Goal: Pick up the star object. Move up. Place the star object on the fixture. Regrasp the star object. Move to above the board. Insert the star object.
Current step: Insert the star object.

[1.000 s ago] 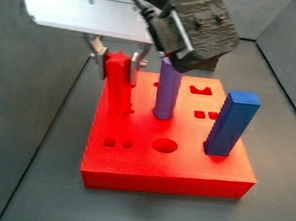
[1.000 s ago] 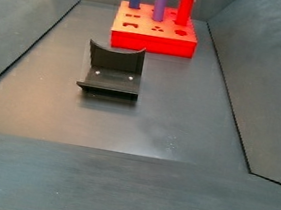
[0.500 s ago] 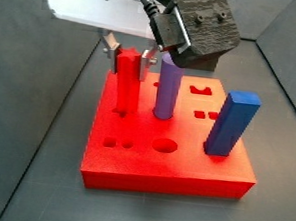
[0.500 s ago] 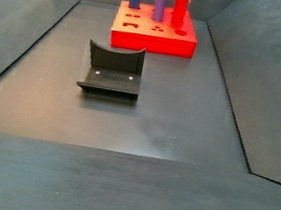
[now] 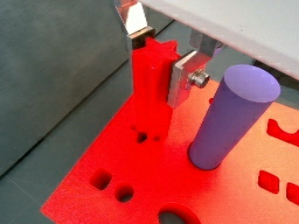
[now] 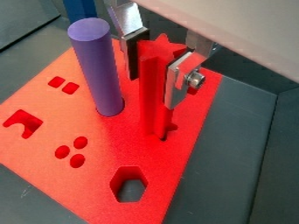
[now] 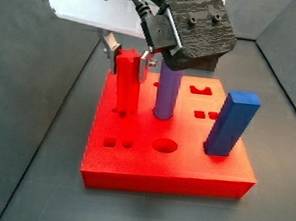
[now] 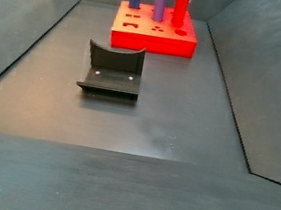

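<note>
The star object is a tall red star-section peg (image 7: 124, 80) upright over the red board (image 7: 171, 171), its foot over the star hole at the board's far left part. It shows in both wrist views (image 5: 149, 96) (image 6: 156, 87) and in the far side view (image 8: 184, 3). My gripper (image 7: 130, 52) is at the peg's top, with its silver fingers on opposite sides and the pads against the peg (image 5: 163, 59) (image 6: 152, 68). The dark fixture (image 8: 111, 70) stands on the floor in front of the board (image 8: 147, 39), with nothing on it.
A tall purple cylinder (image 7: 168, 90) stands in the board right beside the star peg, close to one finger (image 5: 233, 114). A tall blue square post (image 7: 230, 122) stands at the board's right edge. Dark sloping walls ring the grey floor.
Over the last second the gripper and the peg's top shifted slightly right and up in the side view. Since half a second ago the gripper has turned slightly.
</note>
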{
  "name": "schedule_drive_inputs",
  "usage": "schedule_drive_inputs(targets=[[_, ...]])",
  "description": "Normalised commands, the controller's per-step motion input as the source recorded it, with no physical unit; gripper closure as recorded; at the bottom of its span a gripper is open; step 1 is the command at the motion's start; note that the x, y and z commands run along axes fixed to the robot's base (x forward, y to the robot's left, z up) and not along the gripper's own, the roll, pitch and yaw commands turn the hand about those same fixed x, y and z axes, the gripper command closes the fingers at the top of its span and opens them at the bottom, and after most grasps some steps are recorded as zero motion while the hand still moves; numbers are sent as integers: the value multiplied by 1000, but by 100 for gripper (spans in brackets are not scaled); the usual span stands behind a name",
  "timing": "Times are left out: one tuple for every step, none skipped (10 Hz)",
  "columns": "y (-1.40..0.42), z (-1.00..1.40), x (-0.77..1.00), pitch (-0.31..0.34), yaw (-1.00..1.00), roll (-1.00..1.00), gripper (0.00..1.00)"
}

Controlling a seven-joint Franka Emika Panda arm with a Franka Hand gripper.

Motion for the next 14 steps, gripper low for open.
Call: schedule_drive_inputs(targets=[[-46, -500, 0, 40, -580, 0, 100], [0, -74, 0, 36, -491, -7, 100], [0, -86, 0, 0, 0, 0, 100], [0, -237, -323, 0, -214, 0, 100], [0, -557, -397, -36, -597, -16, 100], [0, -620, -280, -14, -854, -21, 100], [0, -69, -251, 0, -543, -34, 100], [-109, -106, 29, 0, 0, -83, 100], [-186, -254, 394, 0, -131, 0, 100], [-131, -160, 246, 0, -100, 0, 100], [0, -63, 0, 0, 0, 0, 100], [0, -446, 0, 0, -97, 0, 100], [31, -1000, 0, 0, -200, 0, 100], [66, -1000, 0, 4, -160, 0, 100]])
